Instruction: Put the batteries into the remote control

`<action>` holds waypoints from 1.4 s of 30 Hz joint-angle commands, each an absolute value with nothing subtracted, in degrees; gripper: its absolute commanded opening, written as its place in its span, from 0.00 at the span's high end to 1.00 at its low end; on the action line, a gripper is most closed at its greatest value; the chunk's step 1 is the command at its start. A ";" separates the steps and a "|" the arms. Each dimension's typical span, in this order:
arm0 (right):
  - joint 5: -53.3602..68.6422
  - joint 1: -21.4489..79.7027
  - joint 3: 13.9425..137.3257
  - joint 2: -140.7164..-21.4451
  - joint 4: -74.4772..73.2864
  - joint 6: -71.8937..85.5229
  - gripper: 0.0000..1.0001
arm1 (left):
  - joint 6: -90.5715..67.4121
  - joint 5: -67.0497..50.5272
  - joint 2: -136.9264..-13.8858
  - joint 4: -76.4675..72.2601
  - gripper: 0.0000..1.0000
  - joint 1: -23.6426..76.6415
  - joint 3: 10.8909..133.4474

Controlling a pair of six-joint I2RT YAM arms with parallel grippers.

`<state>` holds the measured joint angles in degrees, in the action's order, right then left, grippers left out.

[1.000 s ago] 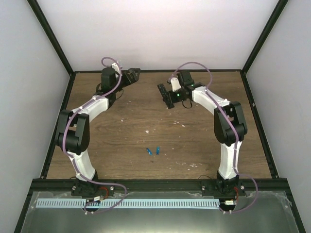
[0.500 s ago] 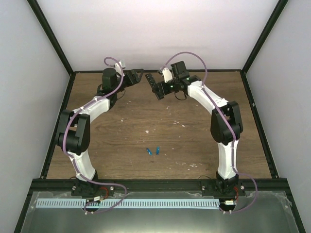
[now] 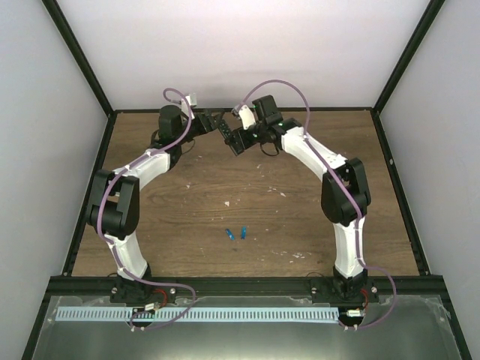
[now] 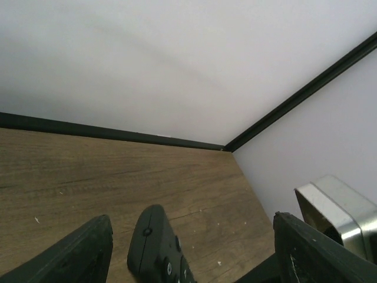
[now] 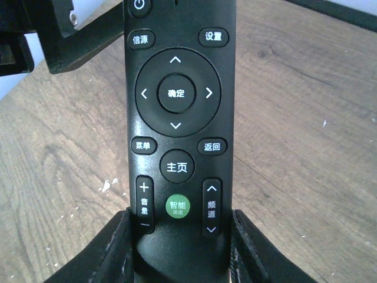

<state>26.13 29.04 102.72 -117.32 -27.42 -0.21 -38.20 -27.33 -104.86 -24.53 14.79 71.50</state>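
The remote control [image 3: 234, 139] is a slim black bar, buttons up in the right wrist view [image 5: 179, 118]. My right gripper [image 3: 251, 133] [image 5: 182, 253] is shut on its lower end and holds it above the back of the table. Its top end [image 4: 154, 244] reaches into the gap of my left gripper [image 3: 212, 120] [image 4: 189, 236]. That gripper is open, with its fingers [image 4: 88, 253] well apart on either side and not touching the remote. The batteries, two small blue cylinders [image 3: 230, 235] [image 3: 244, 232], lie side by side on the table in the middle front.
The wooden table [image 3: 300, 217] carries pale specks of debris [image 3: 227, 202]. Black frame posts and white walls close it in at the back [image 3: 240, 109] and at the sides. A silver-edged part of the right arm [image 4: 339, 206] sits close to my left fingers.
The right arm has carried the remote left and toward the back, bringing its top end between the left fingers. The left jaws have narrowed a little.
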 commanded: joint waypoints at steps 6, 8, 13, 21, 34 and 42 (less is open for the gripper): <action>20.77 30.21 101.84 -114.36 -21.01 -2.12 0.74 | -38.49 -30.05 -104.89 -24.52 0.32 14.97 70.94; 20.73 30.49 101.30 -114.09 -19.72 -2.21 0.74 | -38.79 -30.52 -104.89 -24.51 0.33 14.95 71.03; 20.41 31.33 101.47 -114.20 -18.50 -2.91 0.74 | -39.28 -31.56 -104.95 -24.70 0.35 14.96 71.02; 19.57 32.03 100.66 -113.40 -17.06 -3.93 0.74 | -39.35 -32.72 -104.75 -24.61 0.47 15.01 70.76; 17.50 32.08 99.04 -112.44 -16.73 -4.17 0.73 | -39.96 -34.95 -105.08 -25.99 0.82 14.95 70.91; 16.27 32.08 97.33 -111.49 -15.52 -4.48 0.53 | -40.94 -36.69 -105.62 -26.87 0.87 15.00 70.98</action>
